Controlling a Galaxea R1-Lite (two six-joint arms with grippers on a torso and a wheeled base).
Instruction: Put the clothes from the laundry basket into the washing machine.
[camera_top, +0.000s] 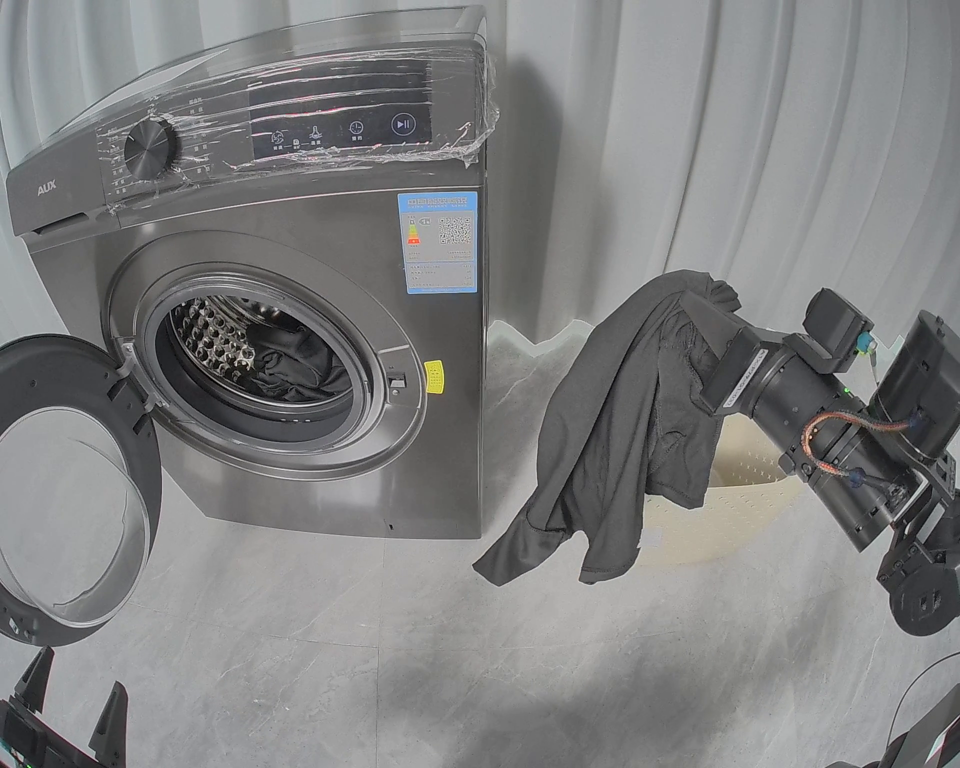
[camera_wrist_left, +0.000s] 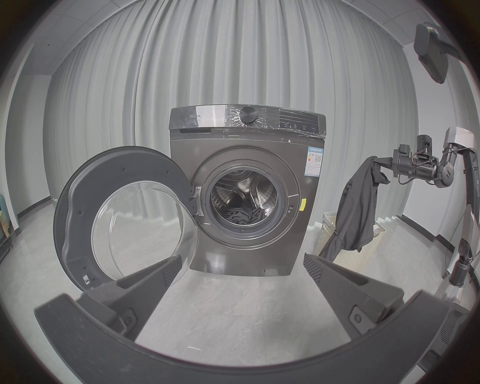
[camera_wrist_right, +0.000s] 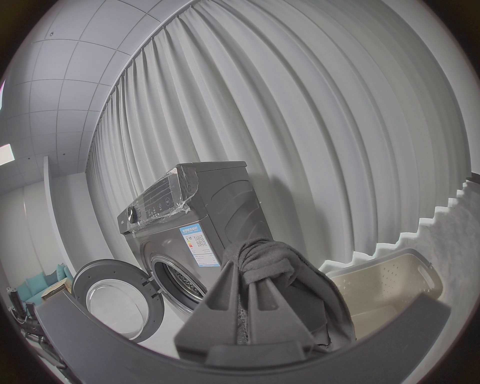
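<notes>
Pale pleated curtain (camera_top: 700, 120) is running across the back and grey marbled floor (camera_top: 350, 640) is spreading out below. In the head view the grey washing machine (camera_top: 330, 230) is standing at about ten o'clock. Its round door (camera_top: 60, 370) is hanging wide open out at nine o'clock, leaving the drum (camera_top: 210, 335) exposed. Something dark (camera_top: 300, 365) is lying at the bottom of that drum; it looks like a garment, though the shadow in there is making it hard to be sure.

Over at three o'clock, the right gripper (camera_wrist_right: 247, 290) is clamping a dark shirt (camera_top: 610, 430) by a bunched fold, with its fingers (camera_wrist_right: 272, 312) pinched tight on the cloth. The shirt is dangling in the air with its tail hanging free above the floor, to the right of the washing machine and apart from it. It is draping in front of the cream perforated laundry basket (camera_top: 745, 490), which is sitting on the floor against the curtain at three o'clock.

Down at seven o'clock, the left gripper (camera_wrist_left: 241, 260) is hovering low with its fingers spread wide and gripping nothing, facing the open door and the drum.
</notes>
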